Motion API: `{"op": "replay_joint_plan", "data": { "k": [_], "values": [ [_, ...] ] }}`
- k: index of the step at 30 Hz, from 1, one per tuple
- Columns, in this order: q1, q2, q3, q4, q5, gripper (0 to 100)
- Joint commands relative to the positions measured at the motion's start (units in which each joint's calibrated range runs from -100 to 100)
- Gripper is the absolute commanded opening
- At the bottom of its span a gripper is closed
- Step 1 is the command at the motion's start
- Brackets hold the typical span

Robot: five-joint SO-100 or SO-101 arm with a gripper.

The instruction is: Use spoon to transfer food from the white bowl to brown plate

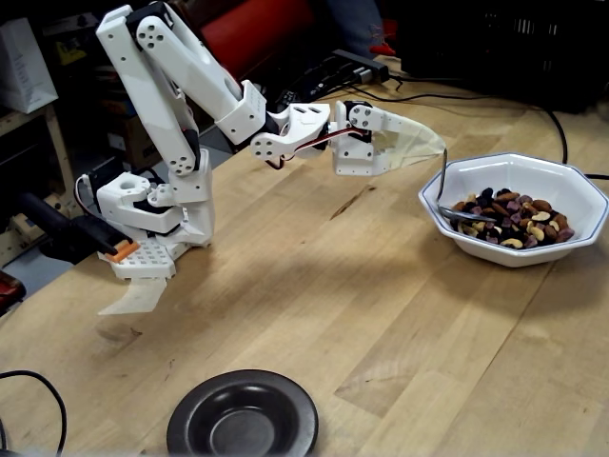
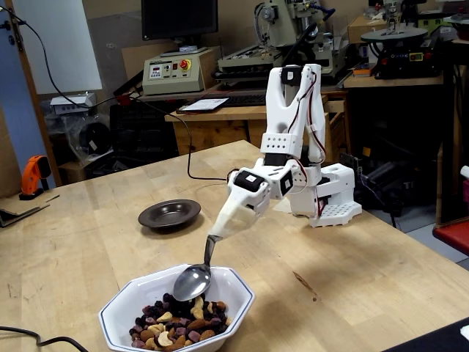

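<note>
The white bowl (image 1: 577, 187) stands at the right of a fixed view and at the bottom of the other fixed view (image 2: 236, 295). It holds the food (image 1: 519, 218) (image 2: 178, 328), a heap of nuts and dark raisins. My gripper (image 1: 438, 150) (image 2: 214, 236) is shut on the handle of the spoon (image 1: 463, 215) (image 2: 192, 281). It hangs just above the bowl's rim on the arm's side. The spoon's oval end dips inside the bowl at the edge of the food and looks empty. The brown plate (image 1: 243, 417) (image 2: 169, 214) lies bare, well away from the bowl.
The arm's white base (image 1: 152, 214) (image 2: 330, 198) stands on the wooden table. A black cable (image 1: 29, 381) curls at the table's corner near the plate. Benches with equipment (image 2: 176, 70) stand beyond the table.
</note>
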Motion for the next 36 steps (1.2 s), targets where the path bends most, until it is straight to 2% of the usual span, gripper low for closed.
{"op": "replay_joint_plan", "data": {
  "k": [1, 5, 12, 21, 36],
  "values": [
    [-0.49, -0.53, -3.43, -1.23, -0.2, 4],
    [-0.49, 0.16, -3.43, -1.31, -0.39, 4],
    [2.25, 0.24, -3.52, -1.31, -4.98, 4],
    [8.17, 0.24, -3.52, -1.31, -5.37, 4],
    [8.39, 5.12, -8.21, -1.31, -5.27, 4]
  ]
}}
